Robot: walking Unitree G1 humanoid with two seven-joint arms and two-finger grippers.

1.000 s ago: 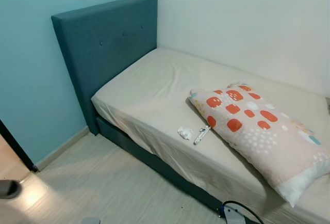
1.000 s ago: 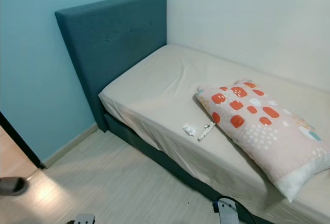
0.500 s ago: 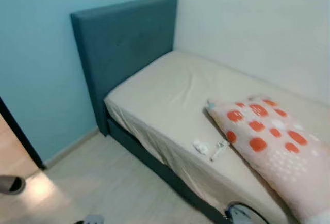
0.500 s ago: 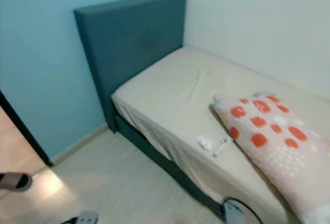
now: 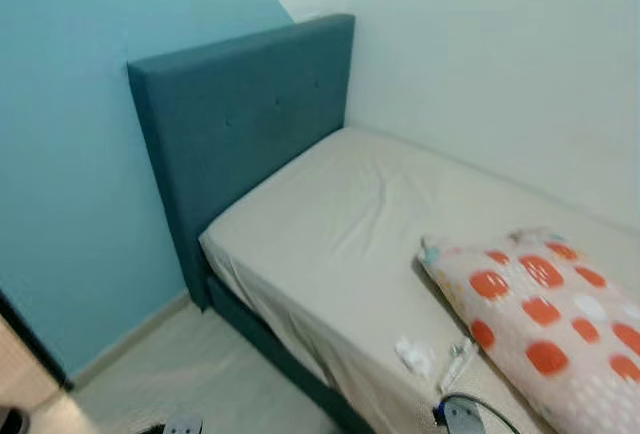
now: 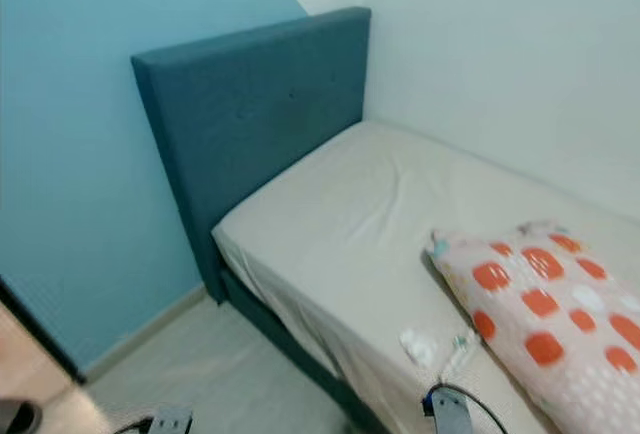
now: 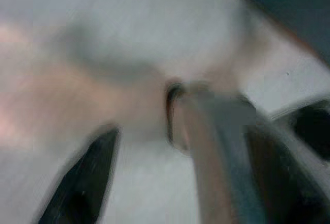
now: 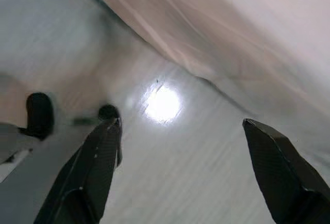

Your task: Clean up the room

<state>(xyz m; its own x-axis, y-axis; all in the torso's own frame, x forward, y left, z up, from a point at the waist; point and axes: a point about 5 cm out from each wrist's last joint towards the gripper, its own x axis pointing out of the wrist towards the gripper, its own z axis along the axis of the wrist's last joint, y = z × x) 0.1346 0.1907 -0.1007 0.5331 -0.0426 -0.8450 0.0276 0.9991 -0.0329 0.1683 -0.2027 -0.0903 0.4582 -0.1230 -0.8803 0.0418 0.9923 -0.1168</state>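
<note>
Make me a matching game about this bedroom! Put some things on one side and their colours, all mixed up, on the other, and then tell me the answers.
Things:
1. headboard
2. pillow
3. bed sheet
4. crumpled tissue

Colours:
A. white
B. plain cream
C. dark teal
D. pale pink with orange patches

Right pairs: 1-C, 2-D, 3-B, 4-A.
</note>
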